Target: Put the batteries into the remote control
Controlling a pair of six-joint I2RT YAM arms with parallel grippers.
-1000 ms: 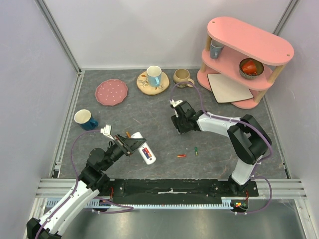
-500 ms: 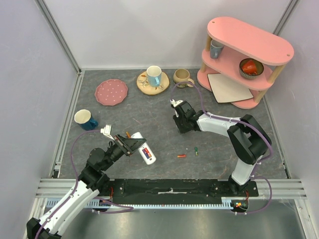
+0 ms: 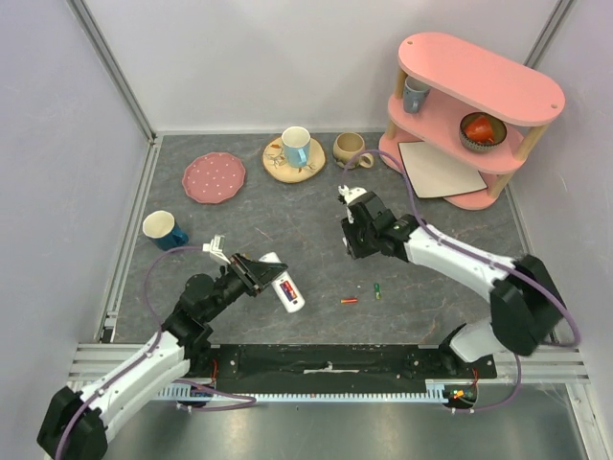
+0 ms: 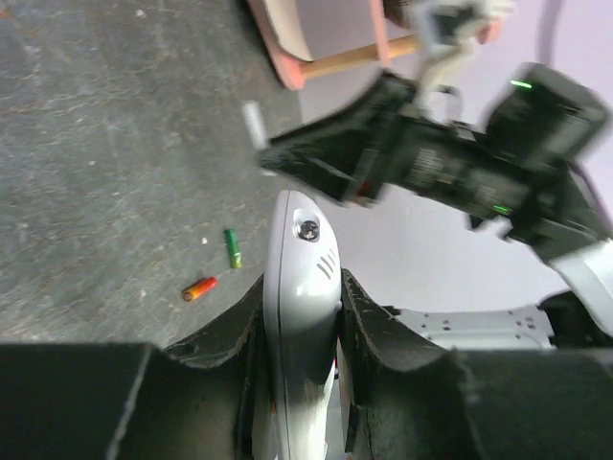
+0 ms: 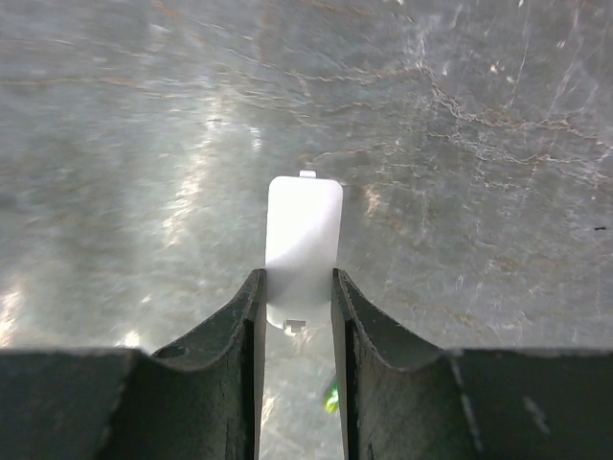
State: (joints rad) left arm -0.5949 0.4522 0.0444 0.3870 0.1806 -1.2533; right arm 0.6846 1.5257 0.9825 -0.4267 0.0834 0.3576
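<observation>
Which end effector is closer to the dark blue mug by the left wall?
Left. The left end effector, holding the remote control, is just right of the dark blue mug; the right end effector, gripping a white cover, is much farther right.

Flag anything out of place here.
A red battery and a green battery lie loose on the table between the arms. The right gripper pinches a small white panel, likely the battery cover; the left gripper holds the remote.

remote control [image 4: 302, 287] upper part partly hidden between jaws, right arm [image 4: 460, 163] blurred
</observation>
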